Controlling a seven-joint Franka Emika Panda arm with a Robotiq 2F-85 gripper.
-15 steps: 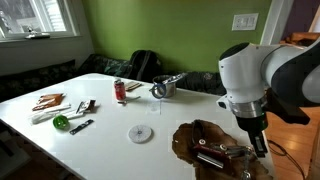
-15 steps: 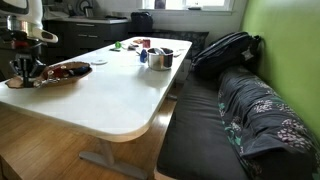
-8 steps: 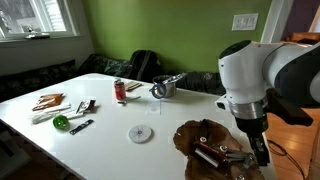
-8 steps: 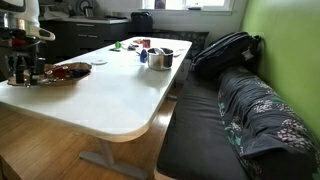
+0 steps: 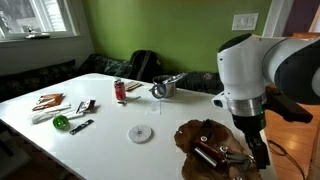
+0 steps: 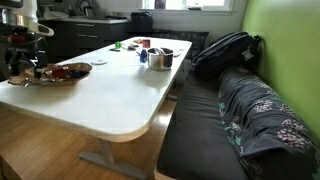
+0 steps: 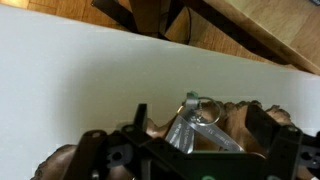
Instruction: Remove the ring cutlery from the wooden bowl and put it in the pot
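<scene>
The pincer hangs released, fingers spread wide, nothing grasped. In the wrist view the cutlery shows between them: shiny metal pieces on a ring, lying in the dark, glossy, wavy-rimmed bowl at the white tabletop's near right. The small silver pot stands well apart, farther back.

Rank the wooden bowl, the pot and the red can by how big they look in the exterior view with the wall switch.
1. wooden bowl: largest, though it is also nearest the camera.
2. pot.
3. red can: smallest. It stands about as far back as the pot, so this order seems fair.
</scene>
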